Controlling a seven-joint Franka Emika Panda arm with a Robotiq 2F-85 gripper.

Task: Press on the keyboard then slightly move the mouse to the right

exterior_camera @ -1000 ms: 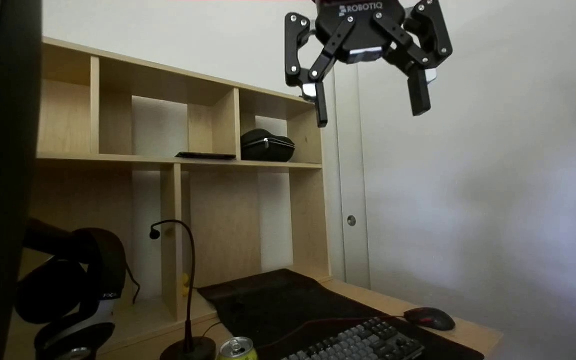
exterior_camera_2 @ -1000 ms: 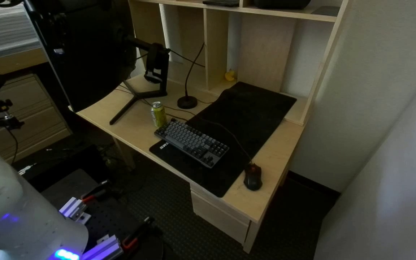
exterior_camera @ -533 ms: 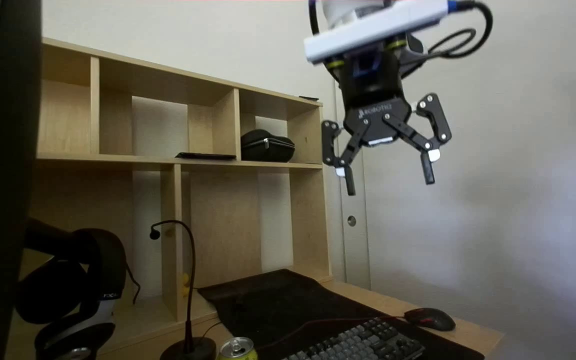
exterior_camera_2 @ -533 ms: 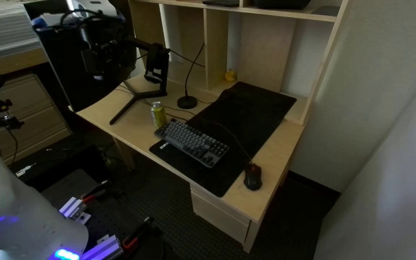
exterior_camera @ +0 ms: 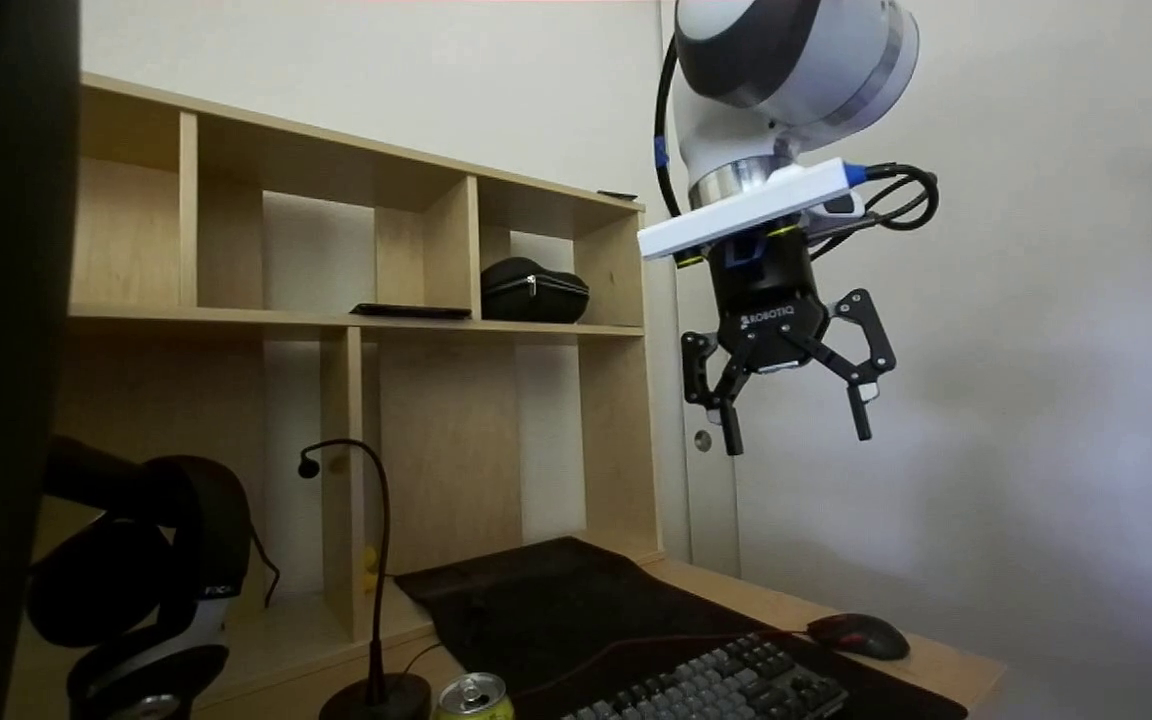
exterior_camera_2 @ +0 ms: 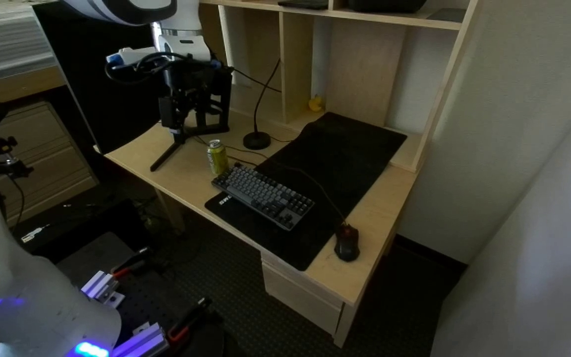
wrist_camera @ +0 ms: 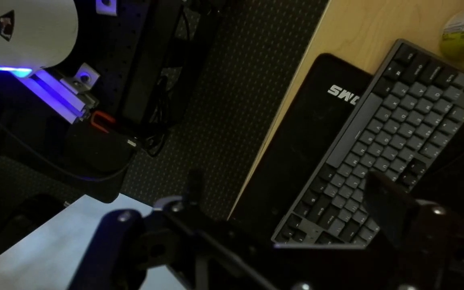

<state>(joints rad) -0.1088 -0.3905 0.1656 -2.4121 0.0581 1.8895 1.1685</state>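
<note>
The keyboard (exterior_camera_2: 264, 196) lies flat on the tabletop (exterior_camera_2: 384, 198), mostly over a dark mat (exterior_camera_2: 355, 148), with its space-bar side toward the tabletop's front edge. On that side of the keyboard, white letters (wrist_camera: 342, 94) show on the mat, partly covered by the keyboard itself. The mouse (exterior_camera_2: 347, 243) sits on bare wood beyond the keyboard's arrow-key end, with a strip of mat between the two.

The hand (exterior_camera: 798, 445) hangs in the air, higher than the keyboard and well apart from it, pointing down; its fingers (wrist_camera: 387, 209) stand wide, a broad gap between them. In the wrist view one finger overlaps the keyboard, and the other shows against the floor (wrist_camera: 224, 112), out past the keyboard's space-bar side.

At the keyboard's short end away from the mouse stands a yellow-green can (exterior_camera_2: 217, 157), just beside it; whether the two touch I cannot tell. Behind the keyboard, well apart, is a black gooseneck stand (exterior_camera_2: 256, 141) with a round base. Farther behind the keyboard, a small yellow figure (exterior_camera_2: 315, 103) sits in the lower part of a wooden shelf unit (exterior_camera_2: 296, 69), and a black zipped case (exterior_camera: 534, 292) rests on a shelf well above the keyboard's level.
</note>
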